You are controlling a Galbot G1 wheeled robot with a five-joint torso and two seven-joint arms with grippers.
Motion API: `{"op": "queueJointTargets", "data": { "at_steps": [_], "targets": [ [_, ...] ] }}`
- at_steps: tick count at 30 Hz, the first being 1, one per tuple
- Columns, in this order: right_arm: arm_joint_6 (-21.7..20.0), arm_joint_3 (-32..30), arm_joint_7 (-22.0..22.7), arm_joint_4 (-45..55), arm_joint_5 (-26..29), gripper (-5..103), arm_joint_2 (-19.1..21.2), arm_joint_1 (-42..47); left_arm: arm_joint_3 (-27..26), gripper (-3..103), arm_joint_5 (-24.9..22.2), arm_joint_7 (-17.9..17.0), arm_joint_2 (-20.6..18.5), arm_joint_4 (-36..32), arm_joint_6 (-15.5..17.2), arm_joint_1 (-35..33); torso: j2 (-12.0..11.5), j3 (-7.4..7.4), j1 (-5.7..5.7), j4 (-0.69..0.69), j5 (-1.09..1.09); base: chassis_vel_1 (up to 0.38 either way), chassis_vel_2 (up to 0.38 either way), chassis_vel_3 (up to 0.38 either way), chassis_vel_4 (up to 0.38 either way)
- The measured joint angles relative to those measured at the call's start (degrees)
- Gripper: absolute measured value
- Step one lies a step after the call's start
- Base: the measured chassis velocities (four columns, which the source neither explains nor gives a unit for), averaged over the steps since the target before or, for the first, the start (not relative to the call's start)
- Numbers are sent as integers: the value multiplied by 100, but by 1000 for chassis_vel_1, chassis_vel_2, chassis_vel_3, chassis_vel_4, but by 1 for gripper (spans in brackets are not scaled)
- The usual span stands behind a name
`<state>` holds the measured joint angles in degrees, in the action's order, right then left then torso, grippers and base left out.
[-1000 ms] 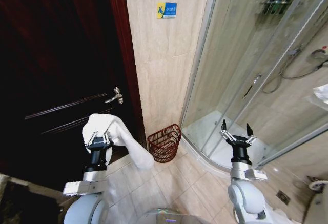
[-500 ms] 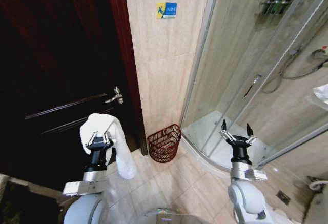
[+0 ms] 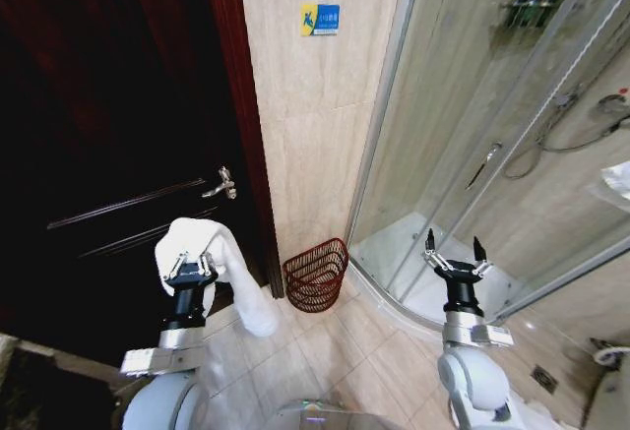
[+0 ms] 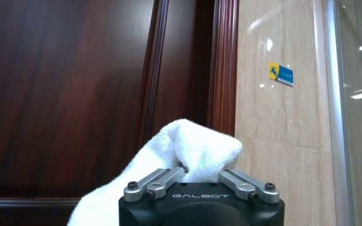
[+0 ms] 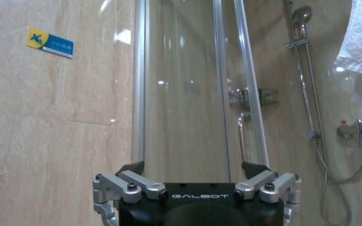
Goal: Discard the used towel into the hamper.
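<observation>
The towel (image 3: 212,258) is white and thick, with a soft looped pile. It is bunched into a rounded lump over the left gripper (image 3: 189,265), and one long tail trails from that lump down toward five o'clock, ending just above the floor tiles (image 3: 325,351). Its long axis runs on that slant, from the gripper toward the hamper (image 3: 316,275), and the tail's tip stops short of the basket, at about eight o'clock from it. In the left wrist view the towel (image 4: 187,155) rises as a folded peak between the fingers (image 4: 159,181), which are pinched onto the cloth, in front of the dark wooden door (image 4: 74,94).

The hamper is round, dark red-brown and made of thin wire ribs. It sits on the floor in the corner between the door frame (image 3: 241,125) and the glass shower screen (image 3: 472,135), upright, with its wide mouth facing up.

The right gripper (image 3: 454,253) is raised at three o'clock from the hamper, well apart from it, with its fingers spread wide and holding nothing. From its wrist camera the right gripper (image 5: 197,186) faces the shower screen (image 5: 187,84).
</observation>
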<state>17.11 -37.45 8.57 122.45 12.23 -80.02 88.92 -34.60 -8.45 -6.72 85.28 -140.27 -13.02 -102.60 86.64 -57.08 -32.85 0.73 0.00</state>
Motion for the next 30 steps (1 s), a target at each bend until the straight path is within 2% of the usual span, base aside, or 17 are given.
{"op": "queueJointTargets", "data": {
  "at_steps": [10,22,30],
  "targets": [
    [0,0,0,0,0,100,0,-1,0,5,0,0,0,0,0,0,-2,-1,-4,-1,0,11,-13,-16,13],
    [0,-1,0,1,0,100,0,3,0,5,0,0,0,0,0,-3,3,2,7,0,0,110,-131,-116,124],
    [0,-1,0,1,0,100,0,-1,0,5,0,1,0,0,1,1,-2,-1,-5,0,0,-8,19,15,-17]
  ]
}}
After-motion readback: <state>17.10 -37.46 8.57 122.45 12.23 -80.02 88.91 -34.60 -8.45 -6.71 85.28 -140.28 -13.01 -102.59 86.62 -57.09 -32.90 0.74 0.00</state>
